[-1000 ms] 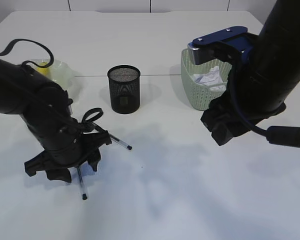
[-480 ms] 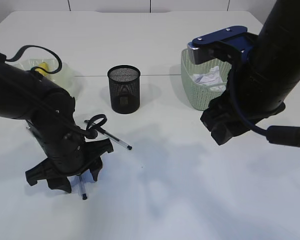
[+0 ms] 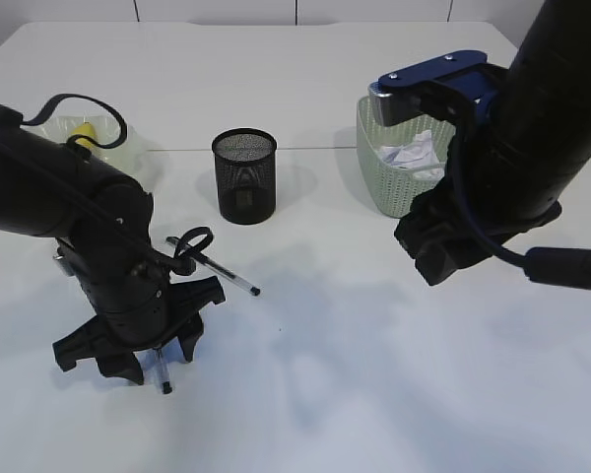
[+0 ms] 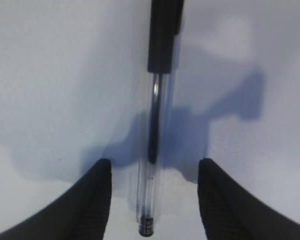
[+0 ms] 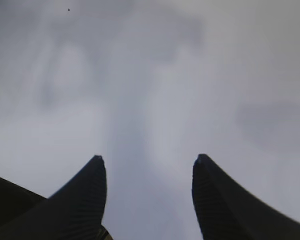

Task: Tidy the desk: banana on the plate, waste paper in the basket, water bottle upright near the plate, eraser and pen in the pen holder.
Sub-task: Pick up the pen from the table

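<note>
In front of the holder (image 3: 244,175), my left claw (image 4: 152,197) straddles a pen (image 4: 155,125) flat on the desk (image 3: 374,374), jaws apart either side, ready to pinch. My right claw (image 5: 149,200), also apart and empty, waits beside the basket (image 3: 389,168).

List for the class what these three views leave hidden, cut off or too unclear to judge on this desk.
- Plate, exterior view: largely behind the left arm; only a yellow bit of banana shows.
- Pen under the left gripper, exterior view: mostly covered by the gripper; the left wrist view cuts off its top.
- Pen holder, exterior view: mesh too dark to see contents.
- Water bottle, eraser: in no view.
</note>
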